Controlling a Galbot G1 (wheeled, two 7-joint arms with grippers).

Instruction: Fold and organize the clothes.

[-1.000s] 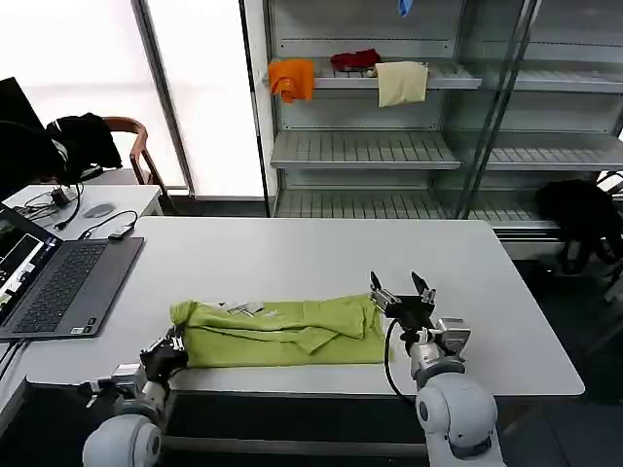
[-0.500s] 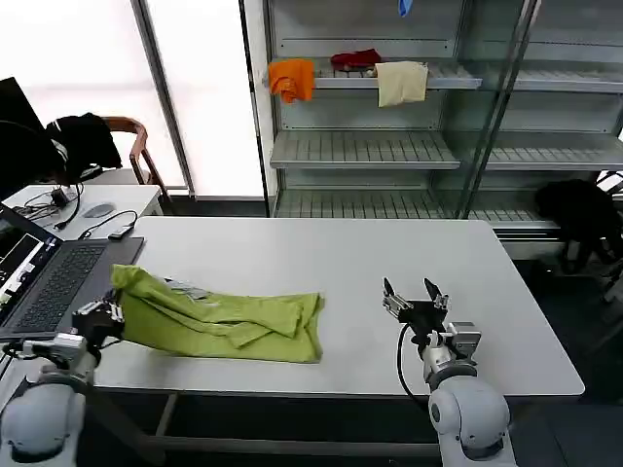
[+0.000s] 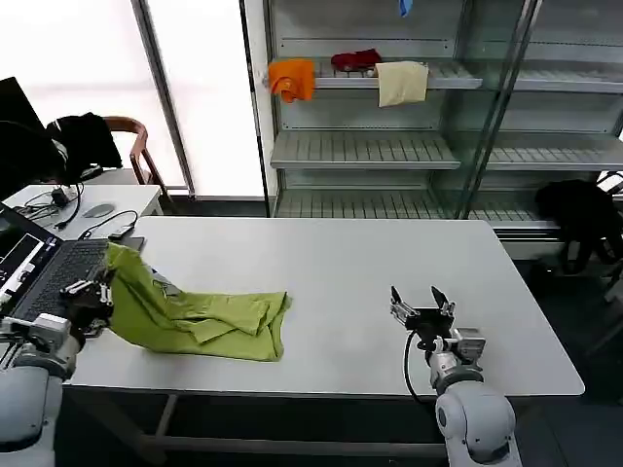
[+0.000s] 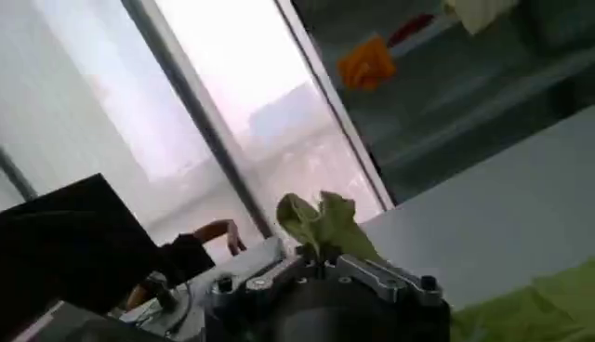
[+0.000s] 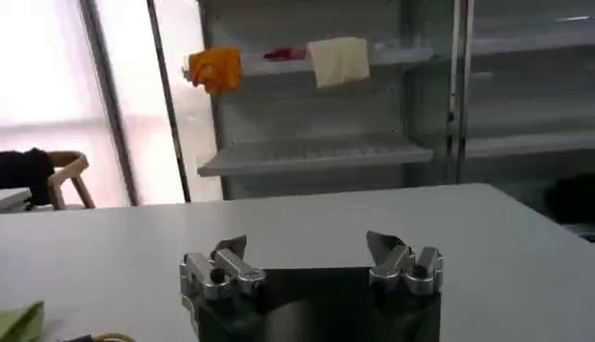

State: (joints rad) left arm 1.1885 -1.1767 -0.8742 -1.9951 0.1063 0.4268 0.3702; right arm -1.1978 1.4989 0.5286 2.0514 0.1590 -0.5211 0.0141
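Note:
The lime yellow-green T-shirt [image 3: 200, 313] lies bunched in a loose fold on the left half of the white table [image 3: 341, 263]. Its left end is lifted off the surface, pinched in my left gripper [image 3: 95, 292], which is shut on it beside the laptop. A tuft of the shirt [image 4: 325, 225] sticks up from between the jaws of the left gripper [image 4: 314, 253] in the left wrist view. My right gripper [image 3: 421, 303] hovers low over the table's right front part, open and holding nothing, well apart from the shirt. The right wrist view shows the right gripper [image 5: 307, 249] with its fingers spread over bare tabletop.
An open laptop [image 3: 54, 277] sits at the table's left edge, close to the left gripper. Behind the table stands a shelf unit [image 3: 389, 146] with orange [image 3: 292, 78], red [image 3: 355, 59] and cream [image 3: 401, 83] cloths. A chair with dark garments [image 3: 83, 136] stands at the far left.
My left gripper has dragged the shirt's end leftward and up, from the table's front edge to beside the laptop. The whole shirt slid left. The right gripper stayed open and shifted slightly right.

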